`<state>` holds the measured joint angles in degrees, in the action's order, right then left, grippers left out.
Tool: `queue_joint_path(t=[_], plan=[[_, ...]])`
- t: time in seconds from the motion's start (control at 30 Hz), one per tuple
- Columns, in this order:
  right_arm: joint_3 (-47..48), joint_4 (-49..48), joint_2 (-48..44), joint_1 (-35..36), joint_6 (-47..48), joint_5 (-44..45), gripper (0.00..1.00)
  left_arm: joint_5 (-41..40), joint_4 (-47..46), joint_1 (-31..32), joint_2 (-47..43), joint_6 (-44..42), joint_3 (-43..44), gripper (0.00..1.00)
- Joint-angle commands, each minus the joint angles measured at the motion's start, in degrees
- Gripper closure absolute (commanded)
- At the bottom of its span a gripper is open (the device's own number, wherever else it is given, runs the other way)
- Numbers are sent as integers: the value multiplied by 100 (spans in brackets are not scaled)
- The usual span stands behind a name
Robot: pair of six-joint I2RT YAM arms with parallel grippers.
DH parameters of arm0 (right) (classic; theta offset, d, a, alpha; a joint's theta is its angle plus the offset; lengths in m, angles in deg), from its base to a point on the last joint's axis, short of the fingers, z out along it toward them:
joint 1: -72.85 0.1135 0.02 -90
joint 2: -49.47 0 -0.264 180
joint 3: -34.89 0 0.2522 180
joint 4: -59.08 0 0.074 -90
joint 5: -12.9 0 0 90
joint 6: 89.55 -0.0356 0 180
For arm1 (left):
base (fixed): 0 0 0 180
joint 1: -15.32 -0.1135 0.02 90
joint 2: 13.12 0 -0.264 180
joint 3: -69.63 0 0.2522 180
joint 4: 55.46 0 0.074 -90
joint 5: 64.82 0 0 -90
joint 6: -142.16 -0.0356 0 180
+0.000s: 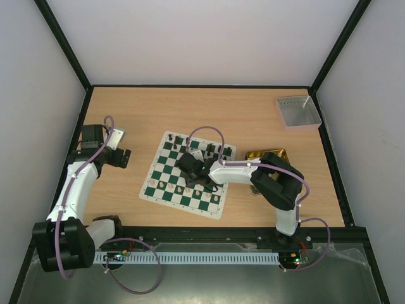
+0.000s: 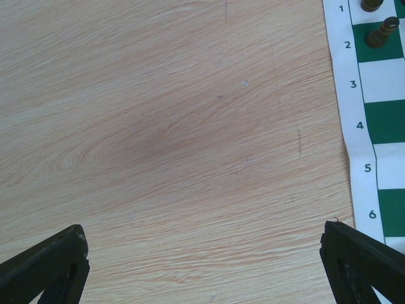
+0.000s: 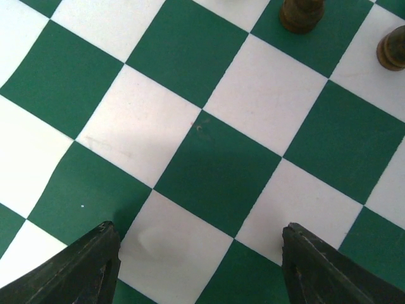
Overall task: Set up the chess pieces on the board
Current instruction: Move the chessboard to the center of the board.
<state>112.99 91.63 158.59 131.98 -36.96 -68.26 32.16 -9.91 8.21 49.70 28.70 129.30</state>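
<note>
My right gripper [image 3: 199,233] hangs low over the board [image 3: 215,171], jaws apart with nothing between them — only green and white squares below. Two dark chess pieces [image 3: 302,14] stand upright on squares just beyond my fingertips. Seen from above, more dark ones stand along the board's far edge and cream pieces [image 1: 180,189] toward its near side. My left gripper [image 2: 202,231] hovers over the wooden table [image 2: 158,126] just left of the board's numbered border — jaws spread wide, holding nothing.
</note>
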Motion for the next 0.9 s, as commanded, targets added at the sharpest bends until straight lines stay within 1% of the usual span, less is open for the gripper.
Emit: queue_joint_path(t=[0.0,0.23,0.3,0.4,0.47,0.67,0.77,0.83,0.87], plan=[[-501,1200,172,111,241,-161,32,-15,144,-35,-77,-155,-52,0],[-502,1359,-183,138,135,296,24,271,184,-36,82,-260,-84,0],[-445,1379,-278,135,123,485,20,395,219,-27,174,-264,-27,3],[-319,1384,-345,135,-6,605,18,556,205,-8,240,-233,13,8],[-225,1375,-381,142,-61,627,15,628,212,93,299,-204,22,17],[-128,1181,-849,140,-123,499,11,465,193,696,481,-88,58,53],[-50,1175,-1073,136,-118,378,11,380,150,1066,560,-33,36,65],[6,1261,-1232,135,-155,398,11,342,114,1306,649,-11,39,71],[6,1286,-1334,140,-173,399,11,320,71,1403,735,-2,39,77]])
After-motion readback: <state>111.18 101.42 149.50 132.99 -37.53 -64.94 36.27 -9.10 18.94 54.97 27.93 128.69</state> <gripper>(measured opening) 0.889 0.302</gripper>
